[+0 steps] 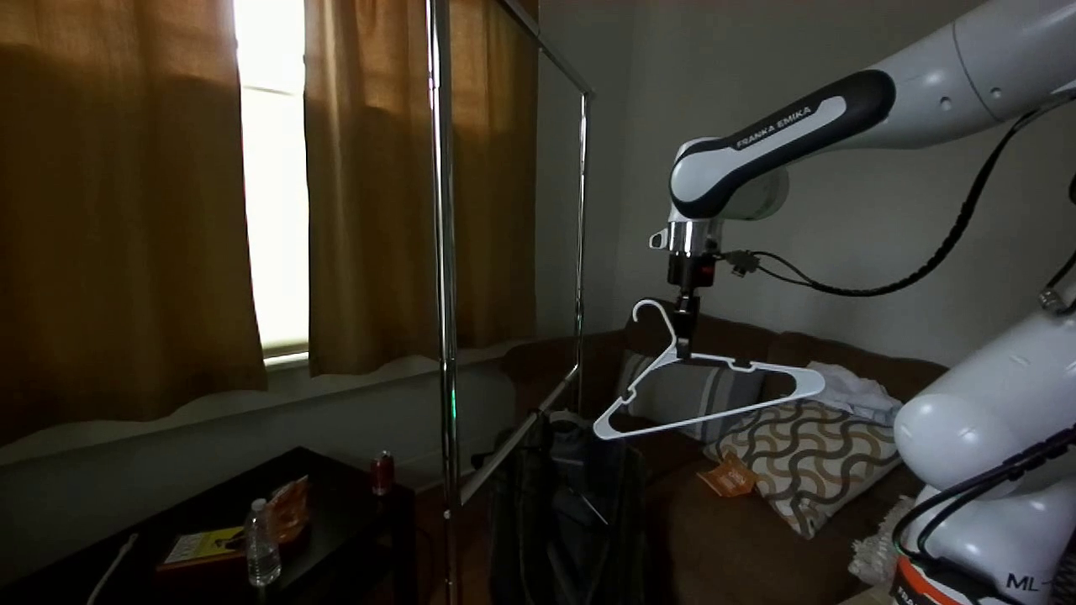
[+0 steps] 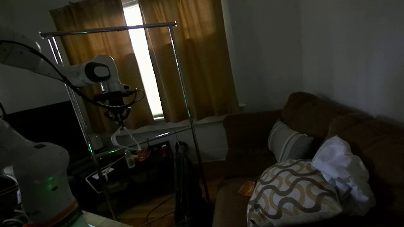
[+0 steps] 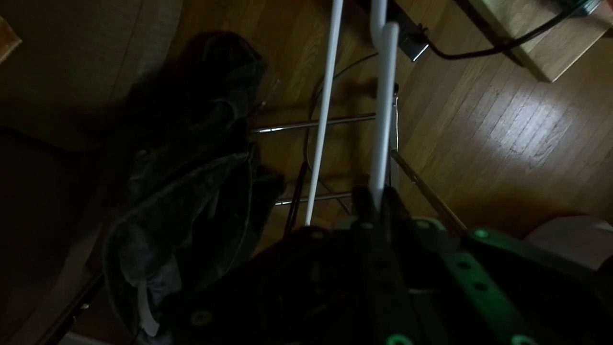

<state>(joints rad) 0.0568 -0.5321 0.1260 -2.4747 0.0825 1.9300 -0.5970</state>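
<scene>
My gripper (image 1: 684, 346) is shut on a white plastic hanger (image 1: 805, 384), gripping it just beside the base of its hook. The hanger hangs in the air with its hook rising to one side of the fingers. In an exterior view the hanger (image 2: 114, 138) appears edge-on below the gripper (image 2: 121, 125). From the wrist, the hanger's bar (image 3: 384, 96) runs up from between the dark fingertips, and its thinner lower bar shows to the left. Nearest to it stands a chrome garment rack (image 1: 445, 252), whose top rail (image 2: 107, 30) is higher than the gripper.
A dark garment (image 1: 572, 504) hangs low at the rack. Behind is a brown sofa (image 2: 252, 132) with a patterned pillow (image 2: 293, 192), a striped pillow (image 2: 288, 142) and white cloth (image 2: 342, 167). A dark table (image 1: 353, 512) bears a bottle (image 1: 261, 546) and a red can (image 1: 382, 473).
</scene>
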